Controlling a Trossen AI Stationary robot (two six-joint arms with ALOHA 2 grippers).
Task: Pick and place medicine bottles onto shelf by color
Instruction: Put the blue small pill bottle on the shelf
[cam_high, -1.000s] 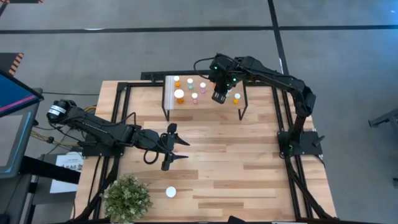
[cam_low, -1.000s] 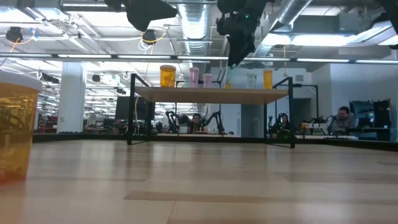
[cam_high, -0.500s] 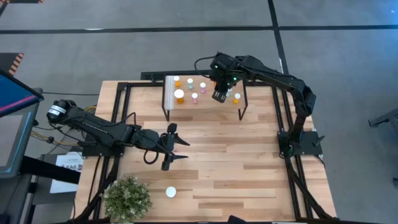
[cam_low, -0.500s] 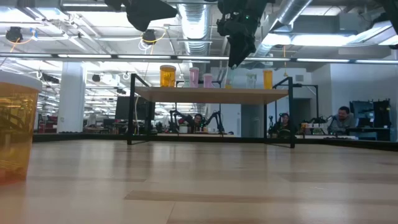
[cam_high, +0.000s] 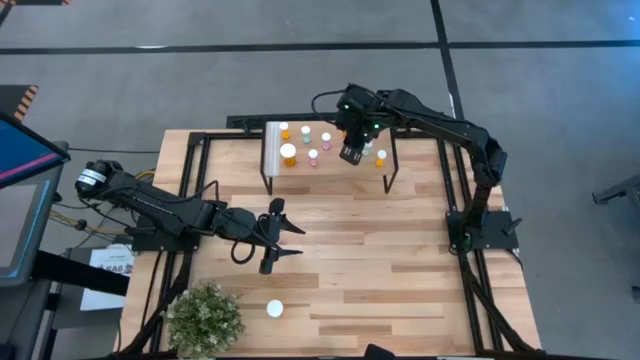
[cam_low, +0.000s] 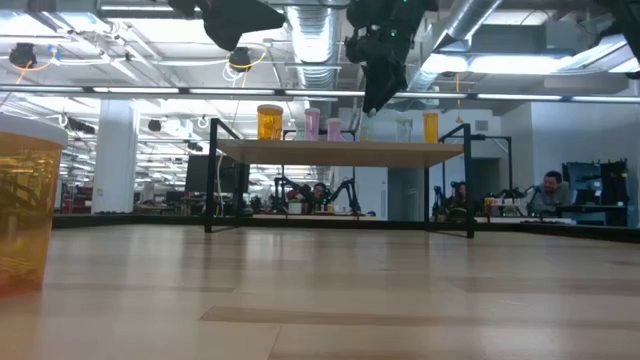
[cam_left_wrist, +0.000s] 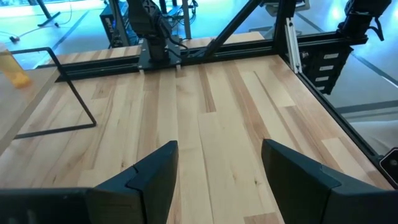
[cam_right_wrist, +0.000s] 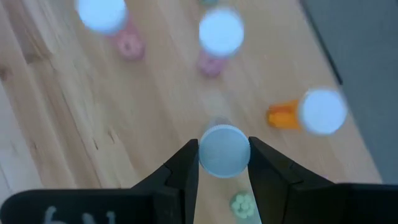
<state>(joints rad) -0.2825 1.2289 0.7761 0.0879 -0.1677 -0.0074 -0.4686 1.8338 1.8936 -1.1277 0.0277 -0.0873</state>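
The shelf (cam_high: 335, 170) stands at the table's far side; in the low view its top (cam_low: 340, 152) carries orange, pink and green bottles. My right gripper (cam_high: 350, 152) hangs over the shelf's right half, shut on a small white-capped bottle (cam_right_wrist: 224, 151). That bottle's body is hidden under its cap. Other small bottles (cam_high: 313, 156) and a larger orange one (cam_high: 288, 153) stand upright on the shelf. My left gripper (cam_high: 288, 240) is open and empty above the table's middle left. Another large orange bottle (cam_high: 274, 309) stands on the table near the front. My right gripper pinches the small bottle's white cap (cam_right_wrist: 206, 155) between its two fingers, one on each side. The fingers come from above, pointing down at the shelf top. The bottle stands upright in the hold. Whether its base touches the shelf I cannot tell.
A potted plant (cam_high: 205, 318) stands at the table's near left corner. Black frame rails (cam_high: 455, 190) run along the table's sides. The large orange bottle fills the low view's left edge (cam_low: 25, 210). Bare wood lies between the shelf and the table's near edge.
My right gripper has drifted a little toward the shelf's left end, keeping the small bottle between its fingers.
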